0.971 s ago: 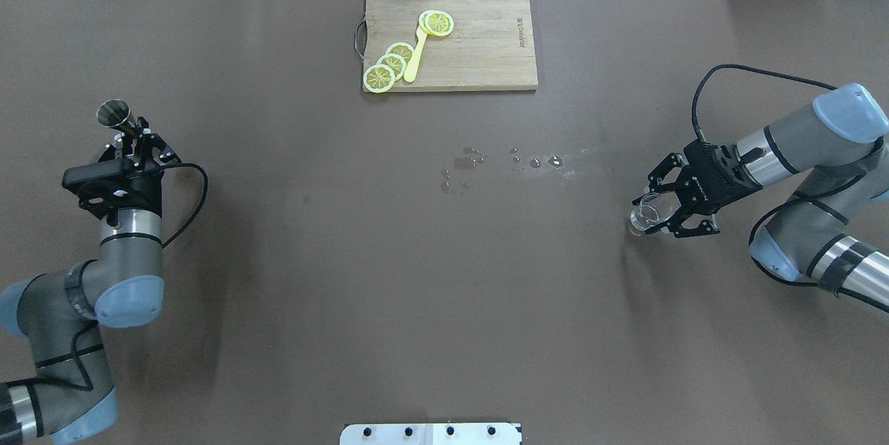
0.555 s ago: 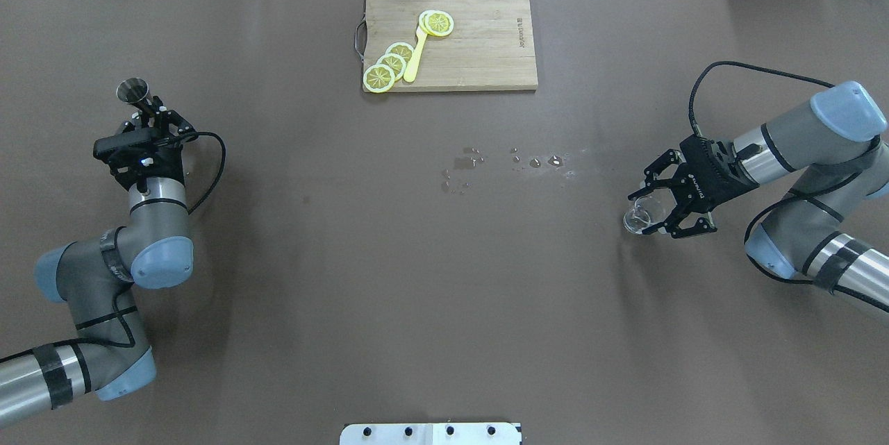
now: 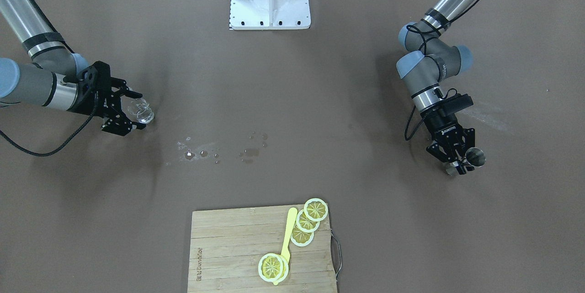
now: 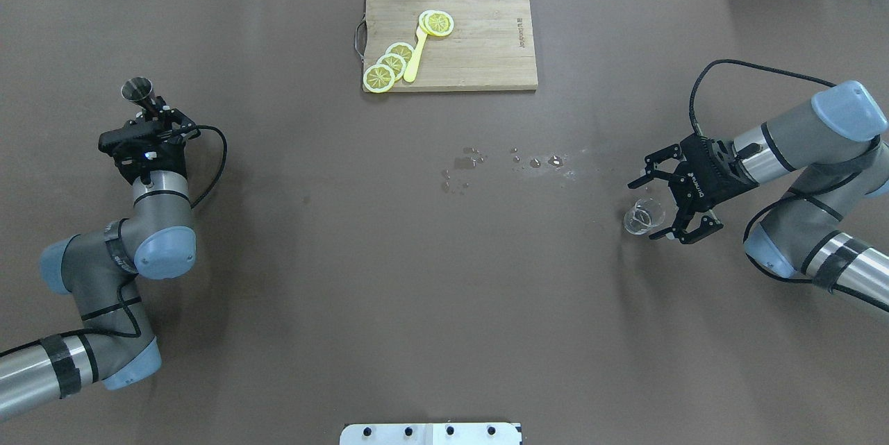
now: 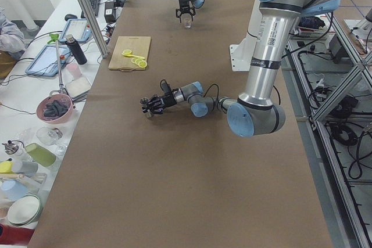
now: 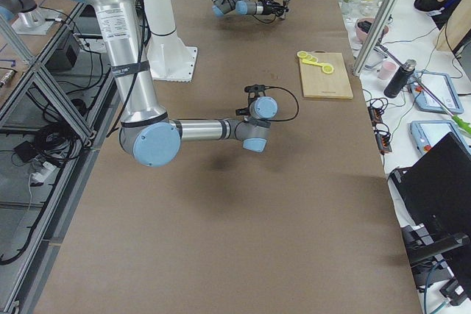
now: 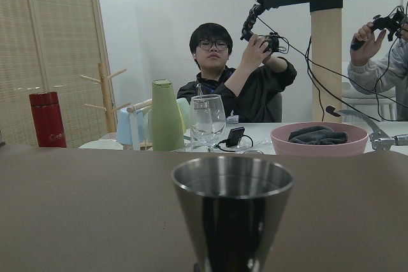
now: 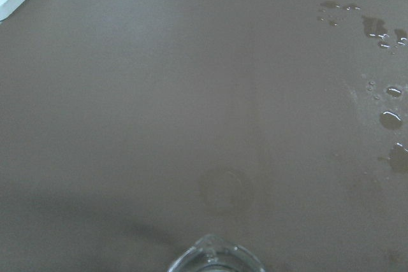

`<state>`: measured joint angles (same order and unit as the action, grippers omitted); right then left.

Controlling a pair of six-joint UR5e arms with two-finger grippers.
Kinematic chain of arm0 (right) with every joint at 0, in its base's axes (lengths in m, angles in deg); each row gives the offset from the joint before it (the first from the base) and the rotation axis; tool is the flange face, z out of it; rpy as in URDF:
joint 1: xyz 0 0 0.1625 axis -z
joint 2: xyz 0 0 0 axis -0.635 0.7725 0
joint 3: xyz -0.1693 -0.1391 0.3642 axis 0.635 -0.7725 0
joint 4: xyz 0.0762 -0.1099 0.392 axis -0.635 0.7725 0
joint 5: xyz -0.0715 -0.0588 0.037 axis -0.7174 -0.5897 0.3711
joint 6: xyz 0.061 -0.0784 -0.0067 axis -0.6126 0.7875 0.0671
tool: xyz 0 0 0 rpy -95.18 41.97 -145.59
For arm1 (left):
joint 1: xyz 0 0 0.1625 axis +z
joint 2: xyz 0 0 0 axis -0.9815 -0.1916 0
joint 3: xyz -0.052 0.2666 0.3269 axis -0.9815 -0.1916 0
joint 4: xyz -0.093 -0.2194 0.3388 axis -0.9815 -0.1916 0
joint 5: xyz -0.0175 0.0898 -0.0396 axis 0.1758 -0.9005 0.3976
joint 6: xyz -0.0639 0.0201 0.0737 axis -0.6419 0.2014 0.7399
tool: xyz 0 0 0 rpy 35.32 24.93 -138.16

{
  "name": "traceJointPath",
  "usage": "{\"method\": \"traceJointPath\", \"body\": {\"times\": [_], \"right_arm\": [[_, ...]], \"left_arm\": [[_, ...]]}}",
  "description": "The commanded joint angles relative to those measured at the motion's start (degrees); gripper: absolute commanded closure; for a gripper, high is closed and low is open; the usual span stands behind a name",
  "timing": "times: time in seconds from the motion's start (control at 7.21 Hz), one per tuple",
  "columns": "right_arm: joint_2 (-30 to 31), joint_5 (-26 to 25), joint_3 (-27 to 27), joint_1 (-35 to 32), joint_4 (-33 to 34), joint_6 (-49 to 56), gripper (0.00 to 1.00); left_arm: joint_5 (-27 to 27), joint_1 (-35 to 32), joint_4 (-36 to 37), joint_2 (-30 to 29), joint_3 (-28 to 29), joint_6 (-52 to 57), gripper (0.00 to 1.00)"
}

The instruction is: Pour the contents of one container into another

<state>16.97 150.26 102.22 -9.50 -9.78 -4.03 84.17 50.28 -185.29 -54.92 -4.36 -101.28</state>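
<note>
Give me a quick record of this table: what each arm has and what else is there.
left tool: shut on the small grey steel hourglass-shaped jigger
right tool: open, fingers either side of the small clear glass beaker
beaker: upright on the brown table
table middle: liquid droplets
far side: wooden cutting board with yellow lemon slices

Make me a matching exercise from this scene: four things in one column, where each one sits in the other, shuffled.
Things
1. jigger
2. beaker
3. lemon slices
4. water drops

Places
A. on the cutting board
B. clamped in the left gripper
C. on the bare table, between the two arms
D. between the open fingers of the right gripper

Pairs: 1-B, 2-D, 3-A, 4-C
</note>
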Motion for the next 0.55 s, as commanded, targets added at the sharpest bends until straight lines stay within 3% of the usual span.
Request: {"method": "traceJointPath", "body": {"times": [0.0, 0.28, 0.42], "right_arm": [[0.0, 0.57, -0.28, 0.05, 0.02, -0.34, 0.0], [0.0, 1.62, -0.1, 0.05, 0.11, -2.08, 0.0], [0.0, 3.11, 0.42, -0.04, 0.02, -5.4, 0.0]], "left_arm": [[0.07, 0.02, -0.05, -0.09, -0.21, -0.35, 0.63], [-0.28, 0.02, 0.22, -0.09, -0.82, -0.35, 0.16], [-0.54, 0.02, 0.39, 0.0, -1.0, -0.27, 0.02]]}}
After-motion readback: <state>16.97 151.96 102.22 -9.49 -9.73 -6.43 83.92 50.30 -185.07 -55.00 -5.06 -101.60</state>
